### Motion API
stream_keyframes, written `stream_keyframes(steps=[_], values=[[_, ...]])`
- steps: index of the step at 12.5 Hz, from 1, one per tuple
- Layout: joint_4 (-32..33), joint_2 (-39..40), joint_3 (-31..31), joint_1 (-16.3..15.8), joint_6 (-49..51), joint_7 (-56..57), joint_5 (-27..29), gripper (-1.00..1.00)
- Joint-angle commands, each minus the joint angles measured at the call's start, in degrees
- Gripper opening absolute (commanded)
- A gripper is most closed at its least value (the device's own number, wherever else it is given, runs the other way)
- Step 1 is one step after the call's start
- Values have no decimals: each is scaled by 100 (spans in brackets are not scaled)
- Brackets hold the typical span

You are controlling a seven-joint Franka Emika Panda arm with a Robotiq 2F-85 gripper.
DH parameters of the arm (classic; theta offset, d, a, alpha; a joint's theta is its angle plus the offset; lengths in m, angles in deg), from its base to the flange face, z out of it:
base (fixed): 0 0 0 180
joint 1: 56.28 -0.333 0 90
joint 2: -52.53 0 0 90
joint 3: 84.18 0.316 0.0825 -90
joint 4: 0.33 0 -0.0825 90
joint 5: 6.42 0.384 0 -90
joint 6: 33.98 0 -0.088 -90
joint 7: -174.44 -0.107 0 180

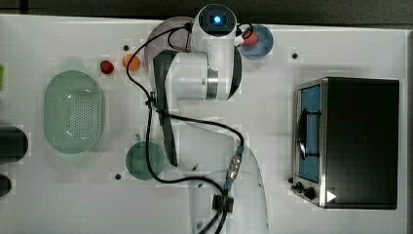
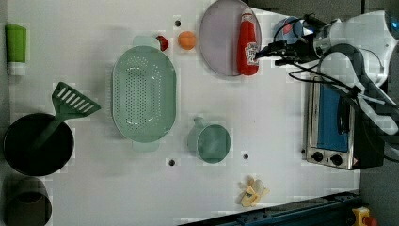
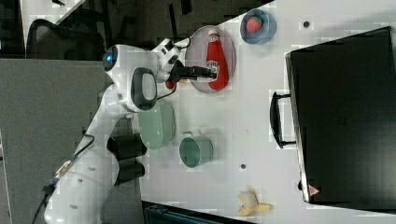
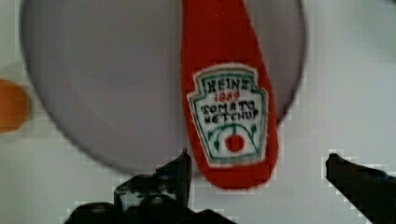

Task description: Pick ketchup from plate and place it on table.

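Approach step: tool [image 4: 254,170] spread wide, hovering at the base of the ketchup [image 4: 229,93] lying on the plate [image 4: 102,84]. Next: descend, straddle bottle, close, lift off plate.

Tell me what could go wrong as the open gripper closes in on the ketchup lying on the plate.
1. The ketchup bottle lies flat with its base overhanging the plate rim; a finger coming down there could strike the rim and tip or shove the plate.
2. The open gripper straddles the wide base end; a grip that far from the middle may let the bottle swing or slip.
3. The blue bowl holding a strawberry sits close beside the plate and could get bumped.
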Motion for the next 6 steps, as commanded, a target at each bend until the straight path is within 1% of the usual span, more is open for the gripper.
stream_keyframes(steps=[1,3,6], values=[[-376,463,14,-82,-222,694,-113,100],[-543,742,13,-103,-472,697,-137,100],[-620,1049,12,-126,-965,700,-268,100]])
